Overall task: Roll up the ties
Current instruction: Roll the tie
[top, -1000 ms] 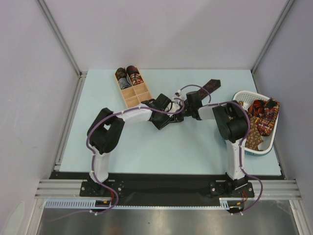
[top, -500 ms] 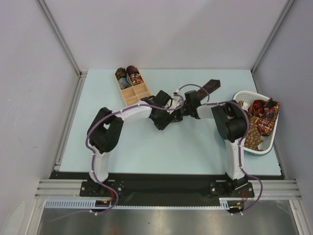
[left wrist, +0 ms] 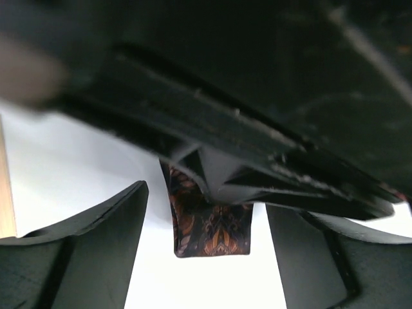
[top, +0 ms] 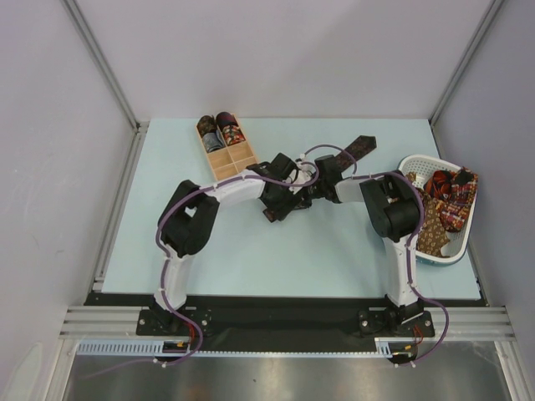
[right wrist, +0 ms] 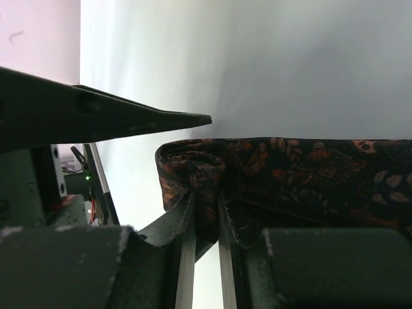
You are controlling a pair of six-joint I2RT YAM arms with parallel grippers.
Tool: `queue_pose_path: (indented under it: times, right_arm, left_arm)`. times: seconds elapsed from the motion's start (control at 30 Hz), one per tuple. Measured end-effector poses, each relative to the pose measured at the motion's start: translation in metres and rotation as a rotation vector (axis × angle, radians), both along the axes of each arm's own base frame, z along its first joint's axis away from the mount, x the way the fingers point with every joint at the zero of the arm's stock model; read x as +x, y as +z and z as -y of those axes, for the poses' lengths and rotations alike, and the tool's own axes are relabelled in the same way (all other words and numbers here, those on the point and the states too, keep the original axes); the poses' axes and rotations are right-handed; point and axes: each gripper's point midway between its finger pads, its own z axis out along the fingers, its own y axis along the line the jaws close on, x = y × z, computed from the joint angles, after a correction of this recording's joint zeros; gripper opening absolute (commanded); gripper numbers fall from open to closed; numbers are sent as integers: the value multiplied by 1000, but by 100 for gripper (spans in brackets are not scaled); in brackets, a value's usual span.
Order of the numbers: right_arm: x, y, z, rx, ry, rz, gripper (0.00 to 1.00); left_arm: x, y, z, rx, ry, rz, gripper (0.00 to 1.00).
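1. Text, labels, brands, numbers, signs: none legible in any view.
2. The tie (right wrist: 309,174), pinched between the fingers of the right gripper (right wrist: 205,219): leaf-patterned fabric only, no lettering readable on it.

We see the overhead view evenly and softly lit, shadows faint on the pale surface (top: 251,251). In the left wrist view the surface blows out white, and near dark parts are blurred.

box (top: 234,161) — back left, rolls (top: 219,129) in it | basket (top: 426,159) — right, ties (top: 447,205) in it | flat tie (top: 362,144) between them
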Motion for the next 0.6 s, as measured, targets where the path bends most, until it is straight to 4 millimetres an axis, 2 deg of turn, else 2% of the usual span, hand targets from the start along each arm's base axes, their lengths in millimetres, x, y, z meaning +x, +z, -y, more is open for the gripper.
queue_pose_path:
  times: [0.1,0.17,0.23,0.4,0.6]
  right_arm:
    - [0,0,0,1,0,-1,20]
    - [0,0,0,1,1,-1,20]
    - [0,1,0,2,-1,-1,25]
    - [3,1,2,3,-10,-3,40]
    - [3,5,2,32,-13,-10,48]
  left_arm:
    - [-1,-3,0,0,-9,-8,68]
    - [-3,-4,1,-5,-14,-18,56]
    - [-4,-4,2,-4,-24,-23,49]
    - [-6,-4,1,-3,-35,-27,42]
    - [-10,0,-2,-22,-30,-24,40]
